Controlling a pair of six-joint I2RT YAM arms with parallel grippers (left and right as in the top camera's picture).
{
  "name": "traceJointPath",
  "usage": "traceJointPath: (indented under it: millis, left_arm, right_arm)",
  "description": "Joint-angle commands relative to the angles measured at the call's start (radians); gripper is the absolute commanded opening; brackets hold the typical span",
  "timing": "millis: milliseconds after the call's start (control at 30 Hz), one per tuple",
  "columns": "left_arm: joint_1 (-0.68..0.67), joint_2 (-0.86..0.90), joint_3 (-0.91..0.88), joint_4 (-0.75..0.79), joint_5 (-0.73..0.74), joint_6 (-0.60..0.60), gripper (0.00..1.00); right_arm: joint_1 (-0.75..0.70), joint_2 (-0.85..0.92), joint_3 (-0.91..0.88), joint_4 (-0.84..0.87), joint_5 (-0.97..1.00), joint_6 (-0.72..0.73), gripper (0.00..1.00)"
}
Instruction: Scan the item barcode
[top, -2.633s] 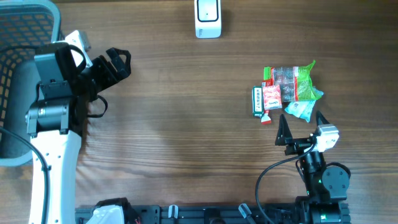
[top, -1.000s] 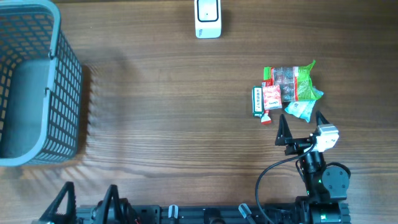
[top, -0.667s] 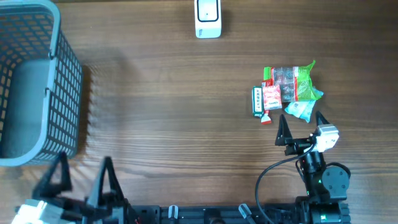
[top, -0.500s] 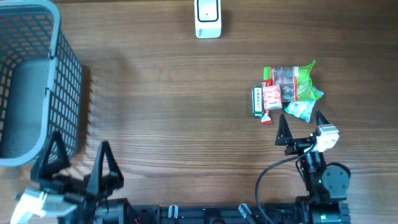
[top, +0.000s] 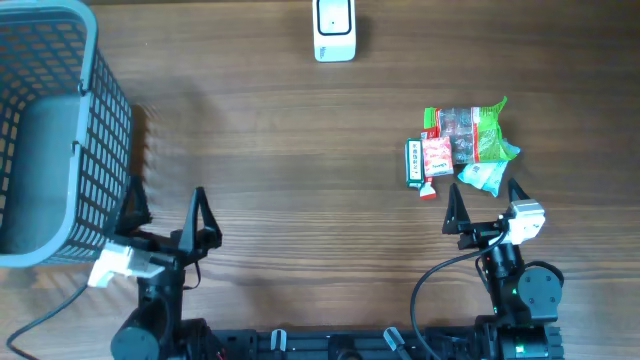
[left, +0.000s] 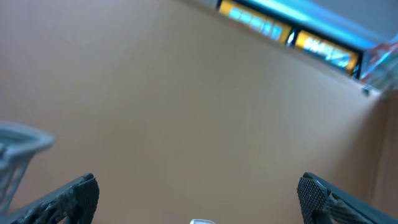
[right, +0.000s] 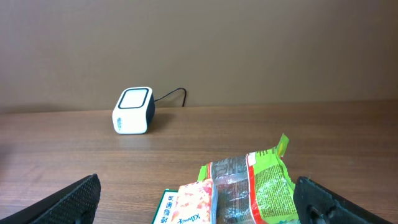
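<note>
Snack packs (top: 465, 128) — green clear-window bag, red-pink sachet, teal pouch — lie just ahead of R gripper (top: 485, 200), jaws spread, empty. Print illegible. L gripper (top: 167, 205) spread, empty; white scanner (top: 334, 28) far ahead.

Our left gripper (top: 167, 200) and right gripper (top: 484, 190) had tapered black fingers (top: 201, 207); white wrist blocks (top: 524, 218); a black cable (top: 416, 292) at nine o'clock of the right arm (top: 525, 290).
</note>
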Motion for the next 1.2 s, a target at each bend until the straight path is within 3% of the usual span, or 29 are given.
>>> traceJointPath:
  millis: [0,433,767,900,1167]
  left_arm:
    - [-0.005,-0.005,-0.032,-0.073,-0.04,0.012,1.0]
    - [-0.001,-0.006,-0.051,-0.544,-0.096,0.013,1.0]
    - [-0.023,-0.006,-0.051,-0.553,-0.095,0.333,1.0]
    - [-0.023,-0.006,-0.051,-0.553,-0.098,0.402,1.0]
    - [-0.022,-0.006,-0.051,-0.552,-0.098,0.401,1.0]
  right_arm:
    - [-0.003,-0.01,-0.001,0.006,-0.016,-0.006,1.0]
    - [-0.003,-0.01,-0.001,0.006,-0.016,-0.007,1.0]
    - [-0.003,-0.01,-0.001,0.006,-0.016,-0.006,1.0]
    - [-0.003,-0.01,-0.001,0.006,-0.016,-0.007,1.0]
    - [-0.003,-0.01,-0.001,0.006,-0.016,-0.006,1.0]
